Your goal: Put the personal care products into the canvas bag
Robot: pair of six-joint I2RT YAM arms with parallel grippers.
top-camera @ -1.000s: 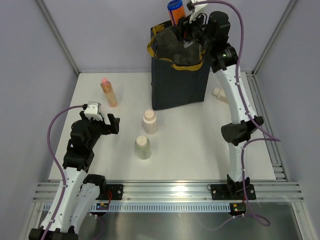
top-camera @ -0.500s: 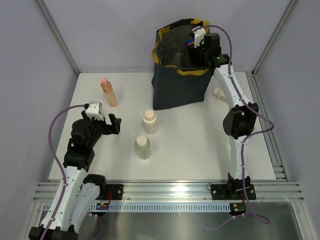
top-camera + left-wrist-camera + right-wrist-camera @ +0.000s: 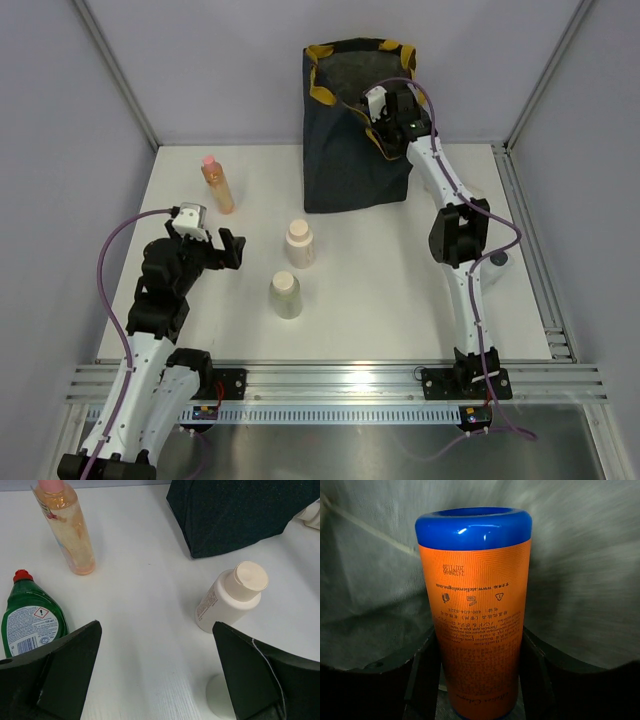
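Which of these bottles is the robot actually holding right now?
The orange bottle with blue ends, clamped in the right gripper inside the bag. The peach bottle and two cream bottles stand free on the table.

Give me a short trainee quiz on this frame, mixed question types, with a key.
1. True or false: the left gripper is shut on a bottle.
2. What does the right gripper hold? A: a sponge. B: an orange bottle with a blue end. C: nothing.
3. Fill in: grey lining surrounds the held bottle in the right wrist view, so it is inside the ____.

Key: 1 false, it is open and empty. 2 B. 3 canvas bag.
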